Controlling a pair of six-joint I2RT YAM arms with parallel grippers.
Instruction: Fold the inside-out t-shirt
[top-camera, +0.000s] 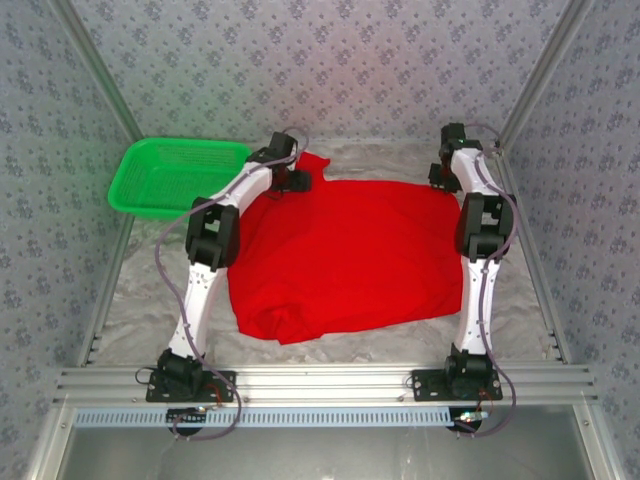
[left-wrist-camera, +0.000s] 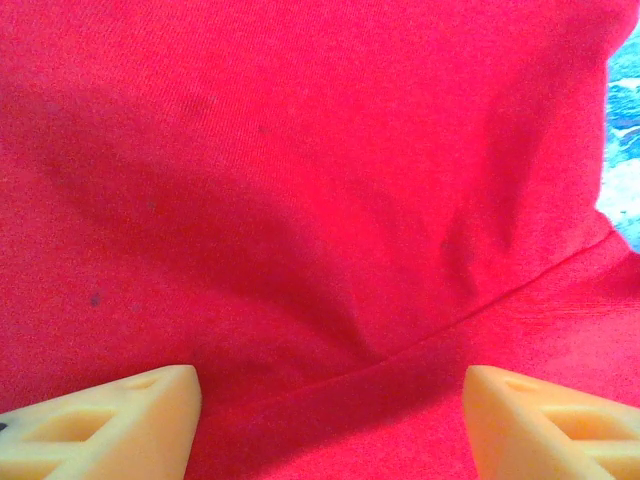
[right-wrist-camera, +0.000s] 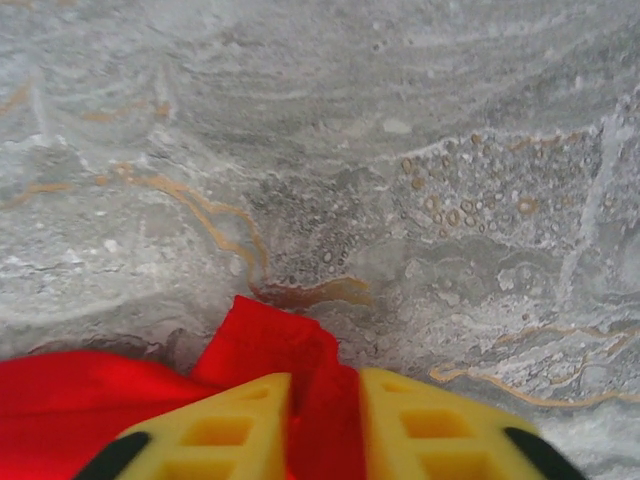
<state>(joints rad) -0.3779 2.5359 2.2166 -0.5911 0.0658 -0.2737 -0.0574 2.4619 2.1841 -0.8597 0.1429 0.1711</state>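
The inside-out t-shirt (top-camera: 350, 250) lies spread over the middle of the table, plain red side up, with a rumpled near-left corner. My left gripper (top-camera: 292, 182) is at its far left corner. In the left wrist view the gripper (left-wrist-camera: 330, 420) is open, its fingers wide apart just over the red cloth (left-wrist-camera: 300, 200) and a seam line. My right gripper (top-camera: 443, 180) is at the shirt's far right corner. In the right wrist view the yellow jaws (right-wrist-camera: 325, 385) are closing on a fold of the red cloth (right-wrist-camera: 265, 335) at its edge, just above the table.
A green plastic basket (top-camera: 175, 172) stands at the far left, close to the left arm. The grey marbled table top (right-wrist-camera: 400, 150) lies bare beyond the shirt's far edge. Patterned walls and metal rails enclose the table. A blue-and-white patch (left-wrist-camera: 622, 150) shows at the cloth's right edge.
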